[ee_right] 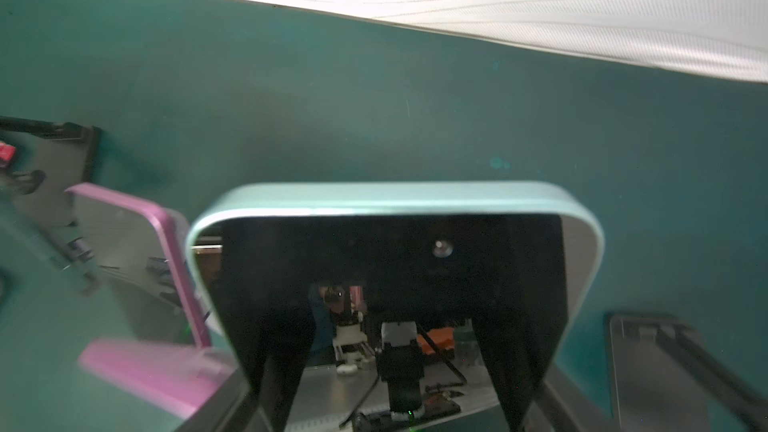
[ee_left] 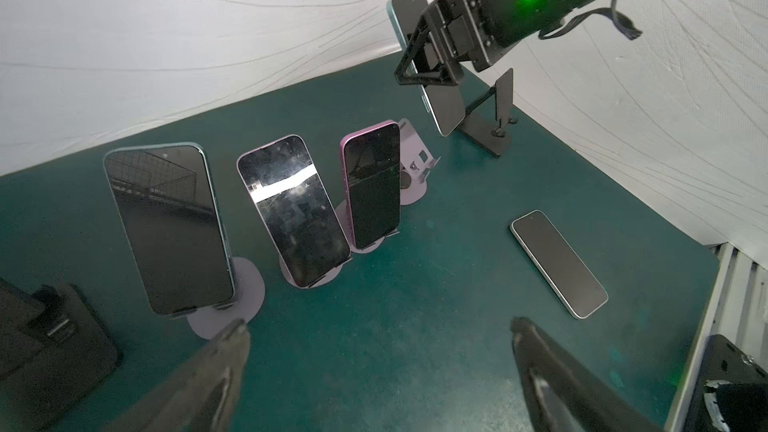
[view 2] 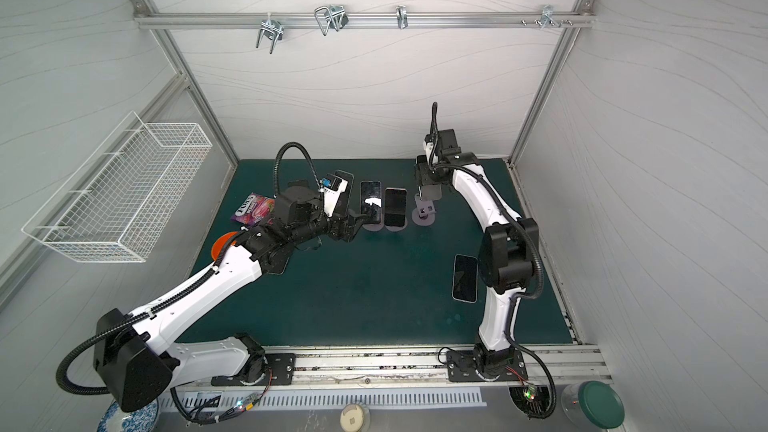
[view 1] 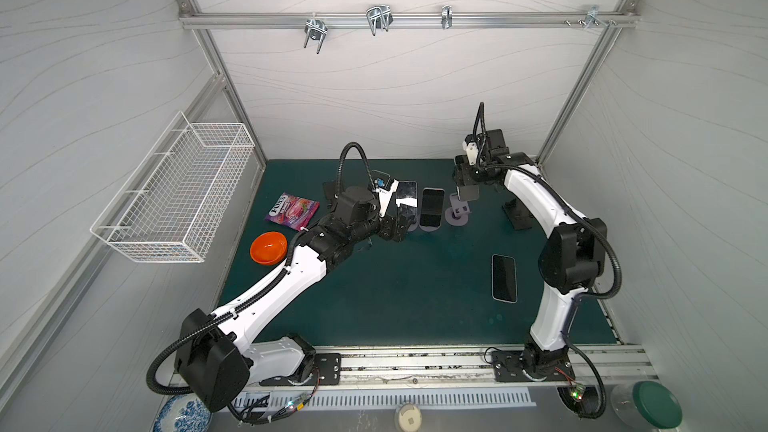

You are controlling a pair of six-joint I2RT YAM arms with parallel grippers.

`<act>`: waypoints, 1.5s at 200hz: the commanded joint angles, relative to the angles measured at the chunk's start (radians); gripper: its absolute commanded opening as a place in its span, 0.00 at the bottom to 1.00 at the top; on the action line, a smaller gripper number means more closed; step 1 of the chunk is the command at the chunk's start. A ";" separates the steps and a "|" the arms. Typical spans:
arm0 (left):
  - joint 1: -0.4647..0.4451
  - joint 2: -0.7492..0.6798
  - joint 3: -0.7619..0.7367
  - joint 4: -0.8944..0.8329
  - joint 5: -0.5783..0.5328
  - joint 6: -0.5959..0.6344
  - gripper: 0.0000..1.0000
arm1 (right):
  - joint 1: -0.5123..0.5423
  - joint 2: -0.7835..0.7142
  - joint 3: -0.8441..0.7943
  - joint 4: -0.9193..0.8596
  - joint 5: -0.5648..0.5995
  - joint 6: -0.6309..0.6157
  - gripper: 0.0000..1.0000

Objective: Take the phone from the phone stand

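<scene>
The left gripper hovers low over the mat, jaws spread wide with nothing between them. I judge it is standing by, not doing the work. Just ahead of those jaws, three propped phones lean back on lilac stands with their screens up. That slope leaves their side edges free for a grip. To the right of the jaws a flat phone lies on the mat, well apart from any stand.

Further back, the right gripper has its jaws closed on the phone, pinching its upper part. This is probably so the phone can be drawn up and out of a stand's lip. Below these jaws the phone hangs tilted between an empty lilac stand and a black stand.

I cannot tell which of the two stands is its own, nor whether its lower corner touches the black base. In the right wrist view the dark fingers merge with the dark screen, so where the pads sit is hard to make out. In both top views the left arm covers part of the leftmost propped phone.
</scene>
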 commanded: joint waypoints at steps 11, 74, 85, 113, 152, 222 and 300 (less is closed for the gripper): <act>-0.001 -0.025 0.026 -0.021 0.021 -0.050 0.99 | -0.004 -0.130 -0.068 0.025 -0.039 0.044 0.43; -0.037 -0.025 0.065 -0.071 -0.023 -0.134 0.99 | -0.004 -0.322 -0.216 0.030 -0.052 0.077 0.35; -0.067 -0.021 0.072 -0.074 -0.056 -0.132 0.99 | -0.004 -0.357 -0.245 0.030 -0.052 0.074 0.34; -0.135 -0.013 0.084 -0.086 -0.119 -0.154 0.99 | -0.015 -0.438 -0.317 0.023 -0.076 0.083 0.33; -0.247 -0.028 0.113 -0.143 -0.204 -0.174 0.99 | -0.018 -0.547 -0.430 0.026 -0.107 0.115 0.16; -0.356 -0.051 0.103 -0.195 -0.301 -0.249 0.99 | -0.006 -0.719 -0.587 -0.018 -0.102 0.201 0.00; -0.417 -0.071 0.065 -0.198 -0.356 -0.322 0.99 | 0.013 -0.826 -0.651 -0.102 -0.131 0.269 0.00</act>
